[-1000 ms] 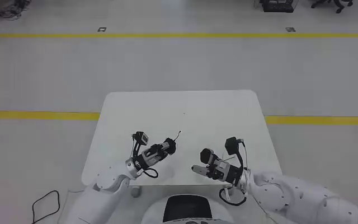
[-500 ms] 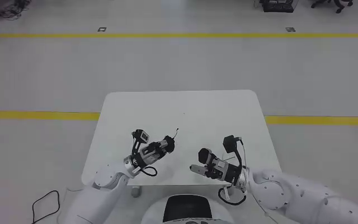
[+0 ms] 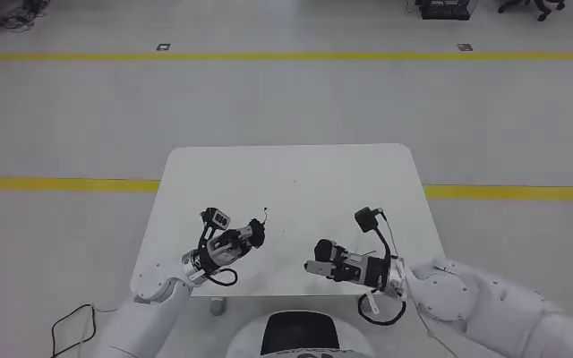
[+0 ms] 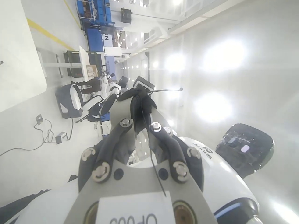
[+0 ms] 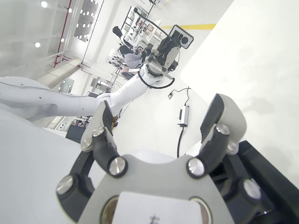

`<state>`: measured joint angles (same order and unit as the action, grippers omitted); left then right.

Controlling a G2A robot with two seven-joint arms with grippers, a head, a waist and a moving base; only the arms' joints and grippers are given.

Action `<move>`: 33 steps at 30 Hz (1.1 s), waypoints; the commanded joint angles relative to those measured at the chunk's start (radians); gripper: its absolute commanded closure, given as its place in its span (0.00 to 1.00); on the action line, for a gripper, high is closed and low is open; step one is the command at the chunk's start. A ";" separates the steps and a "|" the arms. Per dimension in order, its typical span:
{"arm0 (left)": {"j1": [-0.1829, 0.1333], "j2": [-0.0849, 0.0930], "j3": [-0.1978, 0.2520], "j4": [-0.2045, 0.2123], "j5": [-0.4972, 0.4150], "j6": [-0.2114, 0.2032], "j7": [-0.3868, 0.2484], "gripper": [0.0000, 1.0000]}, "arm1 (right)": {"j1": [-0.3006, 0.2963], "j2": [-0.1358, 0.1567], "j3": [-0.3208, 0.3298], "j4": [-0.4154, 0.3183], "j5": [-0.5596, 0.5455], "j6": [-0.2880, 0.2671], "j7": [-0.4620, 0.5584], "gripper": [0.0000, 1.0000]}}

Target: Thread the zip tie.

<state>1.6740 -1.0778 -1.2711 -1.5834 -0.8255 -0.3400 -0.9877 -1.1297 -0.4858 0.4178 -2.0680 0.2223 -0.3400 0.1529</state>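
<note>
Above the near half of the table [image 3: 295,170], the left hand [image 3: 253,234] is clamped on the zip tie [image 3: 265,213], well clear of the surface. In the left wrist view the tie [image 4: 163,90] is a thin black strap pinched at the fingertips [image 4: 130,93]. A short length with what looks like the small head pokes out past them, and the long tail runs back between the fingers toward the wrist. The right hand [image 3: 315,257] sits near it over the table's front edge, spread wide and holding nothing; its pads [image 5: 106,113] face each other with a broad gap.

The step in hand seems to be bringing the two hands together so the free end can be fed through the head.

To do it well:
- Keep the left grip firm and the head steady.
- Have the right hand take the tail close to its tip, so the strap bends in a smooth loop rather than kinking.
- Line the tip up square with the slot before pushing.
- The strap is thin and springy, so a loose pinch would probably let it twist or flick away.
</note>
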 commanded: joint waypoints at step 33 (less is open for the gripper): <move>-0.040 -0.014 0.121 0.018 0.007 0.018 -0.025 1.00 | -0.457 -0.361 0.743 0.316 0.429 0.000 0.913 0.00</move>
<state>1.6341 -1.0922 -1.1501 -1.5651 -0.8182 -0.3218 -1.0125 -1.5875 -0.8477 1.1622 -1.7513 0.6515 -0.3400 1.0679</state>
